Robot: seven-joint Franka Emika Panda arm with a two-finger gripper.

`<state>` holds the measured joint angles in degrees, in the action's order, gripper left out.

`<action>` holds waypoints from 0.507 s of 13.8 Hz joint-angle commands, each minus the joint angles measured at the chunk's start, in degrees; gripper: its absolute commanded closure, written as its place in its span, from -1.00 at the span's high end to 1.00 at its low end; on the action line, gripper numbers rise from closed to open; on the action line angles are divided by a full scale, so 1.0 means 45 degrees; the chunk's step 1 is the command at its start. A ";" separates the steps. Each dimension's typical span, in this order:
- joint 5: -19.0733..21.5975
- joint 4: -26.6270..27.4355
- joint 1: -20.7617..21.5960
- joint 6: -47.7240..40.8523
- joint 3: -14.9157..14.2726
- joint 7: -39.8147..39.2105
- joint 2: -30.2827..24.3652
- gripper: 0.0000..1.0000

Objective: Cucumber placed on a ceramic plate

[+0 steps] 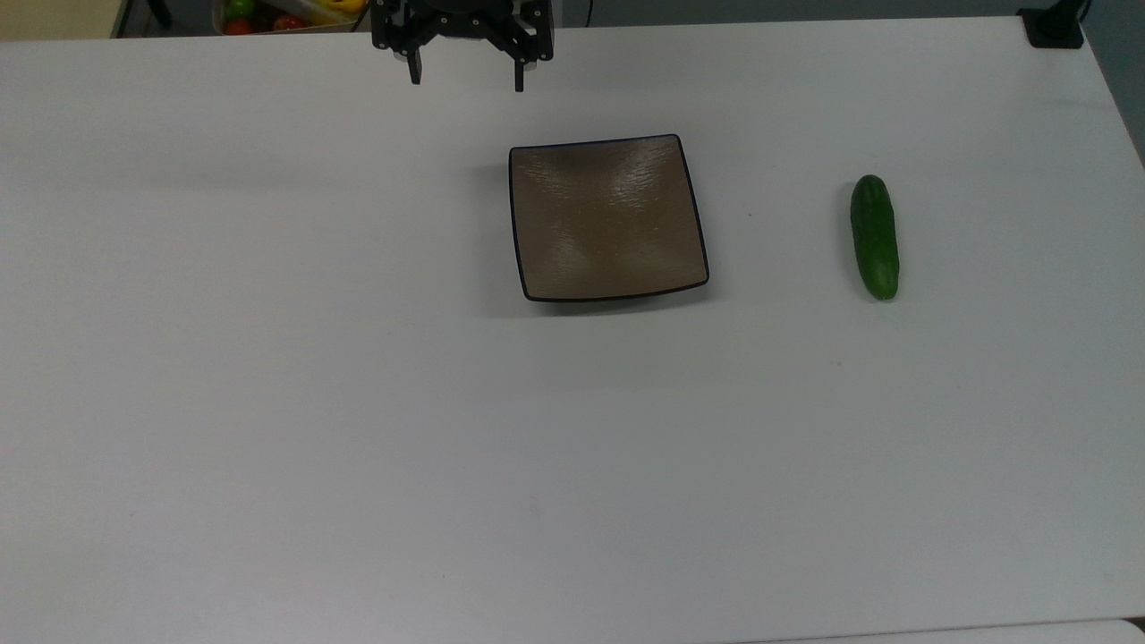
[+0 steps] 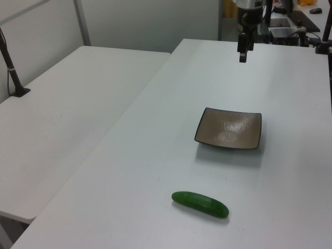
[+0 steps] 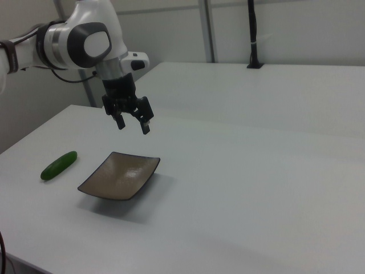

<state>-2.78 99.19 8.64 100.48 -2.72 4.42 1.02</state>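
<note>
A dark green cucumber lies on the white table at the top view's right, well apart from the plate; it also appears as the cucumber and the cucumber. The square brown ceramic plate with a black rim sits near the table's middle and holds nothing, seen too as the plate and the plate. My gripper hangs open in the air above the table, beyond the plate's far left corner in the top view. It also shows as the gripper and the gripper.
A box of colourful fruit sits past the table's far edge in the top view. A black clamp stands at the far right corner. A second white table adjoins at the left view's left.
</note>
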 commanded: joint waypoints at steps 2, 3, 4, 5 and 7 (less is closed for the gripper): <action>0.0266 -0.0186 0.0092 -0.0316 -0.0021 -0.0200 0.0067 1.00; 0.0266 -0.0186 0.0092 -0.0316 -0.0021 -0.0181 0.0087 1.00; 0.0266 -0.0205 0.0092 -0.0336 -0.0021 -0.0181 0.0087 1.00; 0.0266 -0.0205 0.0092 -0.0355 -0.0021 -0.0123 0.0048 1.00; 0.0324 -0.0321 0.0073 -0.0413 -0.0021 -0.0141 0.0202 1.00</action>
<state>-2.78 99.19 8.67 100.48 -2.71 4.42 1.06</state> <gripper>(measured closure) 0.000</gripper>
